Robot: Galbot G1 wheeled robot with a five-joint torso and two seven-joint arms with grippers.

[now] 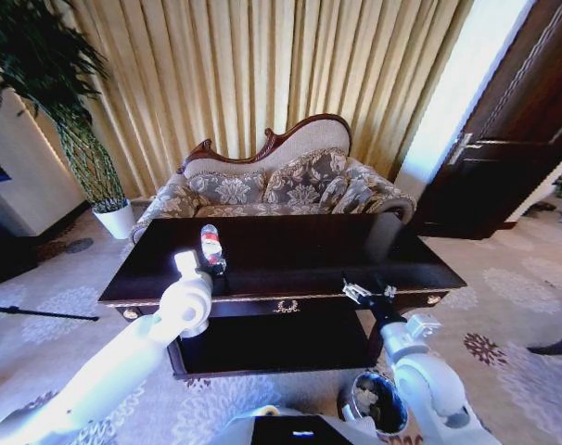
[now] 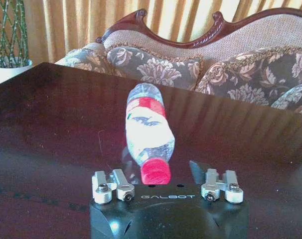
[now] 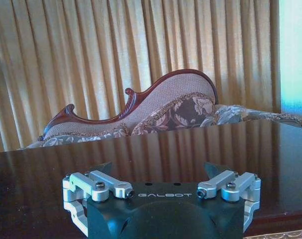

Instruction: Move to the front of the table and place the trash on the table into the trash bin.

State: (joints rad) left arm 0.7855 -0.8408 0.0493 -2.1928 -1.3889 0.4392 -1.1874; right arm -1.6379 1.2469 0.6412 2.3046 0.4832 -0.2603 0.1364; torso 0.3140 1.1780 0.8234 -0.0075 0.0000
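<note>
Head view: left gripper (image 1: pixel 210 266) reaches over the table (image 1: pixel 290 250) at frame centre-left, jaws apart around the lying bottle (image 1: pixel 210 247); right gripper (image 1: pixel 369 291) jaws apart at table's front edge.

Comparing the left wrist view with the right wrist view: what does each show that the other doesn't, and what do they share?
Left wrist view alone: the bottle lying on the table, red cap toward the open left gripper, plus a white plant pot. Right wrist view alone: the open right gripper at the table's front edge and a bright strip beside the curtain. Shared: the dark glossy tabletop, the sofa and the curtain.
</note>
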